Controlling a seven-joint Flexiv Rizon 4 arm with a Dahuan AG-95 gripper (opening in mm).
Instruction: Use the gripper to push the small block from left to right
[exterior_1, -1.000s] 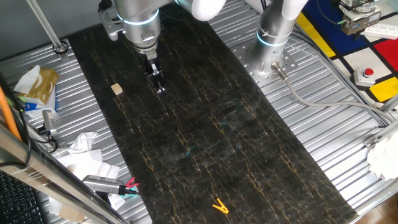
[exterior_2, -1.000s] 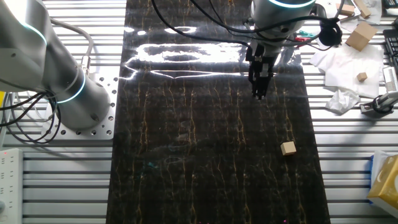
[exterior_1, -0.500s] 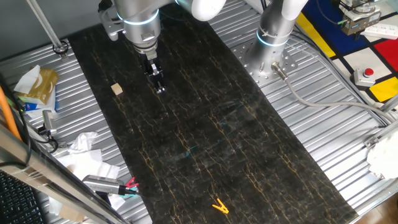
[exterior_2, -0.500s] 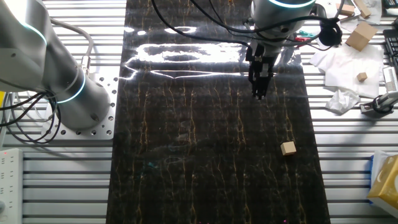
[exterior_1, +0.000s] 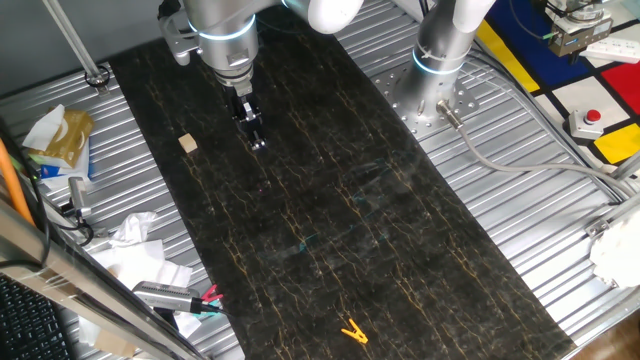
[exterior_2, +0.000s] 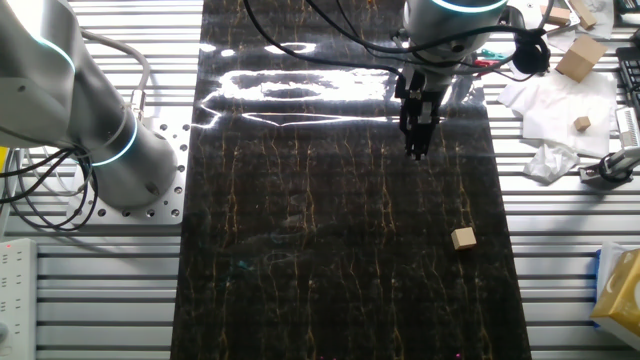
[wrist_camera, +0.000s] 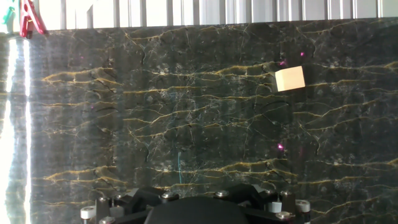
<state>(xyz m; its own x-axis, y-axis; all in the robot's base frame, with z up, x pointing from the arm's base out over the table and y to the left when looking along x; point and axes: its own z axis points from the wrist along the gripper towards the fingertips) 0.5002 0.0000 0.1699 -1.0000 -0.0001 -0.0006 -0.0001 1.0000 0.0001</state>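
The small block (exterior_1: 187, 144) is a tan wooden cube lying on the dark marbled mat (exterior_1: 330, 210), near the mat's left edge. My gripper (exterior_1: 257, 143) hangs a short way to the block's right, black fingers pointing down and wide open, holding nothing. In the other fixed view the gripper (exterior_2: 415, 152) stands well apart from the block (exterior_2: 463, 238). The hand view has the block (wrist_camera: 290, 79) at the upper right, untouched; only the gripper's black base shows along the bottom edge, with the fingertips hidden.
A yellow clip (exterior_1: 353, 331) lies at the mat's near end. My silver arm's base (exterior_1: 437, 60) stands on the ribbed metal table to the right. Crumpled paper, bags and tools (exterior_1: 130, 250) crowd the table's left side. A red clip (wrist_camera: 28, 18) sits beyond the mat.
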